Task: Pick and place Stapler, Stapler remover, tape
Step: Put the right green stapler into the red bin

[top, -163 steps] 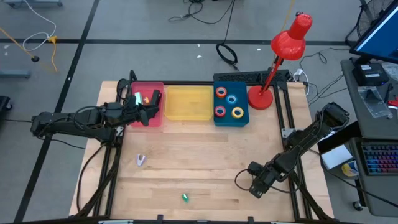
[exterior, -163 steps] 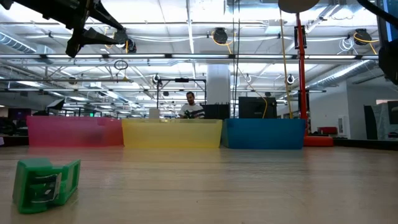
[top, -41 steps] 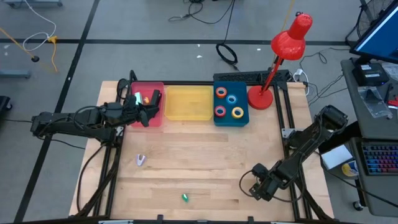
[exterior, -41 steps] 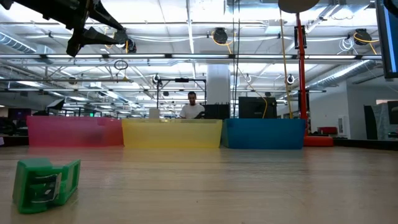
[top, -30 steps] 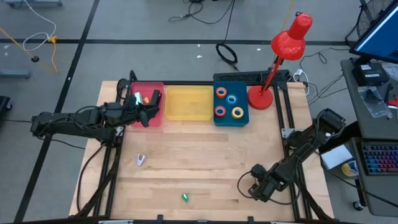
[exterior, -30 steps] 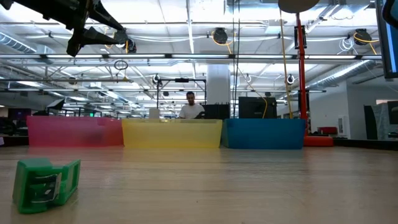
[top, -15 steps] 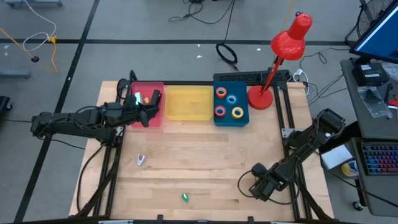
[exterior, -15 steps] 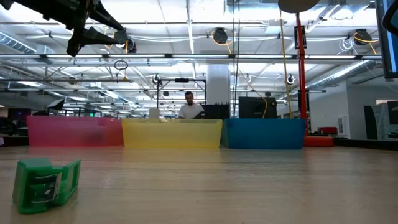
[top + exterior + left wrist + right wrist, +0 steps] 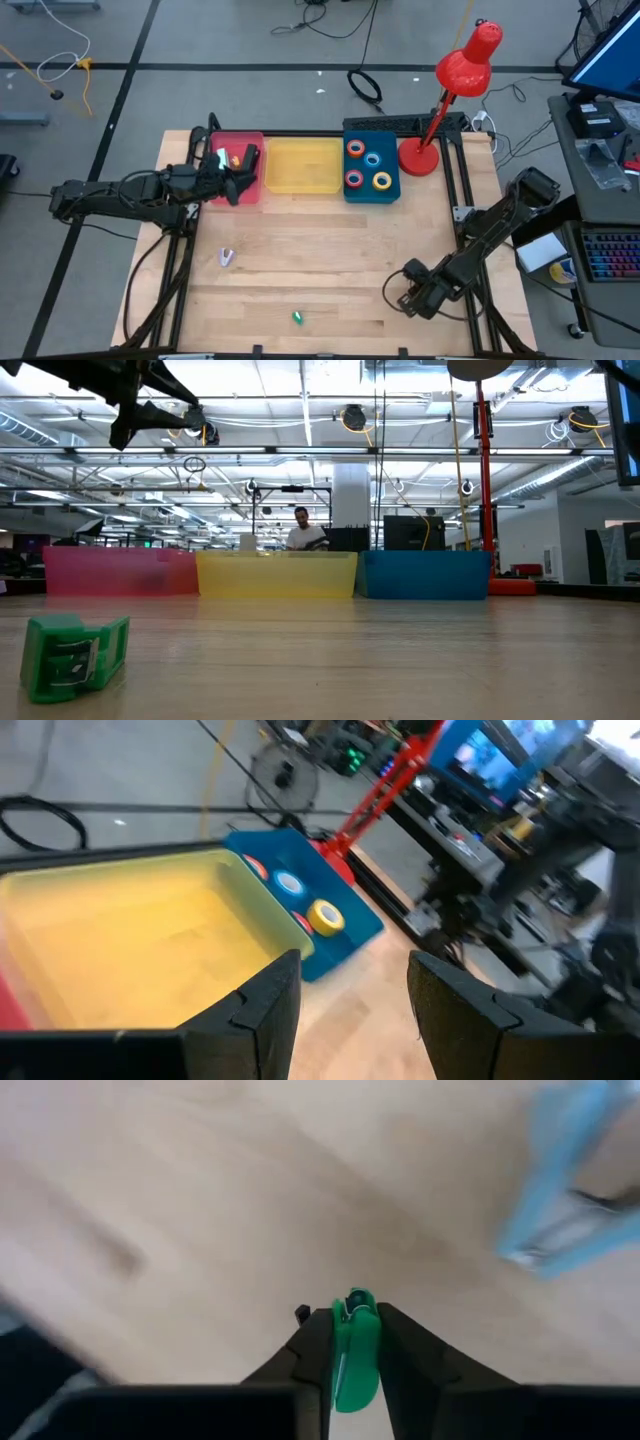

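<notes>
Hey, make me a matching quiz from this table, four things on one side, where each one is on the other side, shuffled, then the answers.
Things:
1. tape rolls
2. green item
3. left gripper
4. right gripper

Places:
A. above the pink bin
B. low over the table, to the right of the green item
C. inside the blue bin
D. lying alone on bare wood near the table's front edge

Pairs: 1-C, 2-D, 3-A, 4-B
</notes>
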`<state>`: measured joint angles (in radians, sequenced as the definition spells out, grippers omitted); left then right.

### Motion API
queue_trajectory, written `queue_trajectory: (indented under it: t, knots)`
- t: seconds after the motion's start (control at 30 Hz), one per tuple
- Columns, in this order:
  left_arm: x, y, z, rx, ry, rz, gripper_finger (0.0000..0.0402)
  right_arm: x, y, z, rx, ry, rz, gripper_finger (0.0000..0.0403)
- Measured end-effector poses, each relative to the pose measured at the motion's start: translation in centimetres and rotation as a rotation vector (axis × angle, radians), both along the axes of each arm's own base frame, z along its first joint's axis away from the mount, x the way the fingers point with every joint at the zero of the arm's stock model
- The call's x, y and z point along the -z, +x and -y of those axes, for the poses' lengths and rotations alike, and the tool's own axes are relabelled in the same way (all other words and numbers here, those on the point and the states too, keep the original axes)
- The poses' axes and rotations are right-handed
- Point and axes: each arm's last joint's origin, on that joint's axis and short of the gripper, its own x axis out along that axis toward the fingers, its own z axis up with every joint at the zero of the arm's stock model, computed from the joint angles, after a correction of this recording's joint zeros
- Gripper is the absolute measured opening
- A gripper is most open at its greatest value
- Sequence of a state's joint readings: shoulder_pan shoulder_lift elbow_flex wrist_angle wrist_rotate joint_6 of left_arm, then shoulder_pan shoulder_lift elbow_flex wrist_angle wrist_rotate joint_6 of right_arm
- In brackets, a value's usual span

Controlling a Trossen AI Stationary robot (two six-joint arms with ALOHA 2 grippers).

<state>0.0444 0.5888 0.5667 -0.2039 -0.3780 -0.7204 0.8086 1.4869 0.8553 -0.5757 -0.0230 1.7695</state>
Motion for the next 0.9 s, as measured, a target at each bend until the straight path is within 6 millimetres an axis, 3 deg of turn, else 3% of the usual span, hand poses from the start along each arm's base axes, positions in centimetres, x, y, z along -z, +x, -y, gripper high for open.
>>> queue_trajectory:
  t: [0.2, 0.33, 0.67, 0.9]
  knots:
    - [-0.1, 0.2, 0.4, 0.131, -0.031, 0.019, 0.0184, -2.9, 1.2, 0.3, 0.078, 0.073, 0.273, 0.0051]
    - [-0.3, 0.4, 0.6, 0.217, -0.037, 0.036, 0.0184, -5.2, 2.9, 1.6, 0.140, 0.062, 0.526, 0.0051]
    - [0.0, 0.8, 0.7, 0.249, -0.067, 0.020, 0.0184, -9.9, 9.1, 7.7, 0.139, -0.005, 1.070, 0.0051]
    - [0.0, 2.6, 1.0, 0.352, -0.114, 0.060, 0.0184, -11.6, 10.9, 12.0, 0.179, -0.108, 1.259, 0.0051]
